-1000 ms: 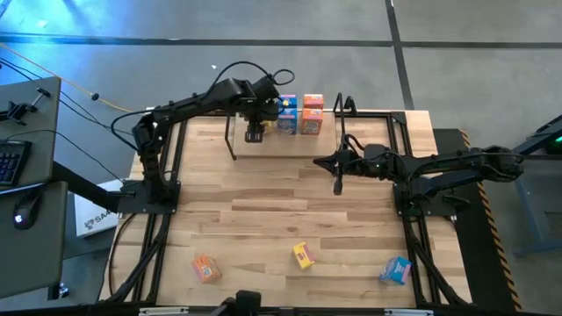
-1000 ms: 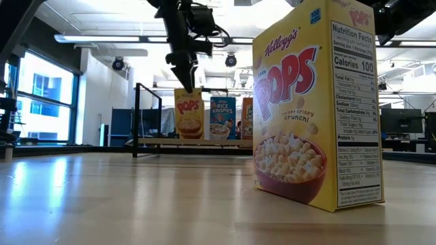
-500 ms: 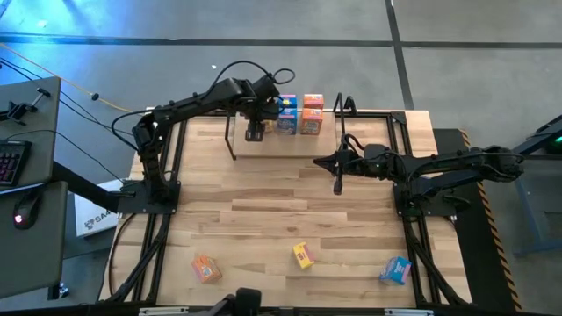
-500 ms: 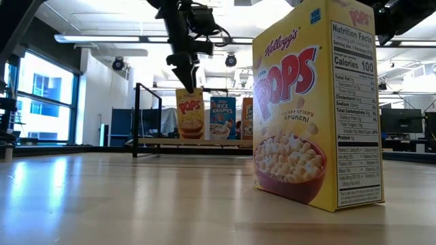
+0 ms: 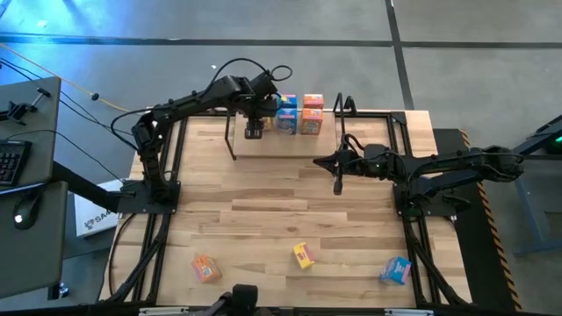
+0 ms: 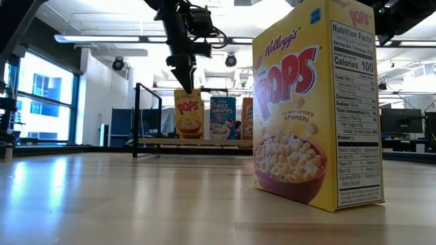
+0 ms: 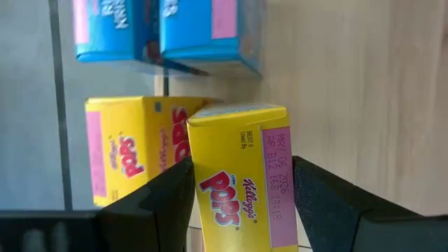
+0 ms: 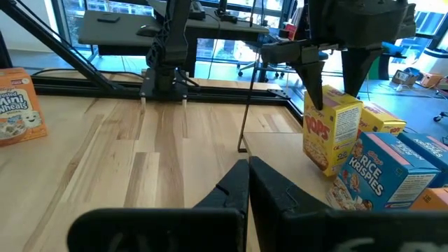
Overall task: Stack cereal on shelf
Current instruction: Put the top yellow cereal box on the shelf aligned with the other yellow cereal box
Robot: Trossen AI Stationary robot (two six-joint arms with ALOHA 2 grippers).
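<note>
My left gripper (image 5: 254,130) is over the shelf (image 5: 263,149), a light plank on a black wire frame at the table's far edge. It is shut on a yellow cereal box (image 6: 189,113). Beside that box on the shelf stand another yellow box (image 7: 126,150), blue boxes (image 5: 286,115) and two orange ones (image 5: 312,114). Loose on the near tabletop lie an orange box (image 5: 206,269), a yellow one (image 5: 303,255) and a blue one (image 5: 396,269). My right gripper (image 5: 337,184) is shut and holds nothing, over the table's middle right. My left gripper pinches the yellow box's top end (image 7: 238,140) between its two fingers (image 7: 168,199), one on the near face and one on the far face. They come from above, pointing down. The box is upright with its bottom at the shelf board (image 6: 204,141); I cannot tell whether it rests there.
The shelf's black upright loops (image 5: 344,105) stand at both ends of the plank. The wide middle of the wooden tabletop (image 5: 263,211) lies between the shelf and the loose boxes. A desk with a keyboard (image 5: 13,162) stands off the table's left side.
The yellow box in my left gripper leaned slightly half a second ago and now stands upright at the shelf board. My left gripper has edged a little toward the far edge.
</note>
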